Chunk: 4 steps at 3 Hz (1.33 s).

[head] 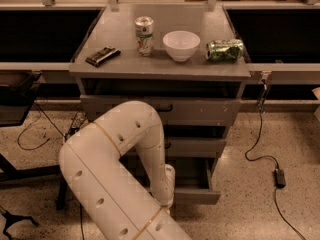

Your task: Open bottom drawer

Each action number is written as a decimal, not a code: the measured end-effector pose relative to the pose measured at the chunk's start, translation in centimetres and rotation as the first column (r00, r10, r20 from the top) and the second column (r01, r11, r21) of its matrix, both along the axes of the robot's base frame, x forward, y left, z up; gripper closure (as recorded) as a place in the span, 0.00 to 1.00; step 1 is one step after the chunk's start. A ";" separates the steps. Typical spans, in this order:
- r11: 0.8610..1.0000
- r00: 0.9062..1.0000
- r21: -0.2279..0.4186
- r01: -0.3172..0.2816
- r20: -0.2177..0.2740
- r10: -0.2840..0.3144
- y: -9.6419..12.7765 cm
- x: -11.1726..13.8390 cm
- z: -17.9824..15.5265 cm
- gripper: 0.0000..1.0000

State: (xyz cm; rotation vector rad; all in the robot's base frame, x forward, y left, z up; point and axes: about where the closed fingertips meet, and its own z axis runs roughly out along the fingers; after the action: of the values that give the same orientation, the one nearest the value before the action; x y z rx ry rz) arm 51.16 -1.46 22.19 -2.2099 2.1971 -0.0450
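The grey cabinet (pixel 160 69) has three drawers. The bottom drawer (pixel 197 195) is the lowest one; it stands pulled out past the middle drawer (pixel 195 147), and its dark inside (pixel 192 170) shows. My white arm (pixel 120 149) bends across the cabinet's left front and hides the handle. My gripper (pixel 167 206) hangs at the bottom drawer's front edge, left of centre, mostly behind my own forearm.
On the cabinet top stand an upright can (pixel 144 35) and a white bowl (pixel 181 45), with a green can (pixel 225 49) on its side and a flat black object (pixel 102 56). A cable and power adapter (pixel 280 177) lie on the floor at right. A dark stand (pixel 15 104) is left.
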 end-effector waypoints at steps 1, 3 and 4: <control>0.999 0.999 0.021 -0.040 0.034 0.040 0.7 1.8 0.9 0.00; 0.992 0.991 0.054 -0.114 0.078 0.110 3.0 4.7 1.2 0.00; 0.984 0.985 0.083 -0.156 0.085 0.149 4.4 5.6 -0.3 0.00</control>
State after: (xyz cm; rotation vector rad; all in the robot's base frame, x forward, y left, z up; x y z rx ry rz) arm 56.73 2.98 21.88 -2.2785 1.9441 -0.0297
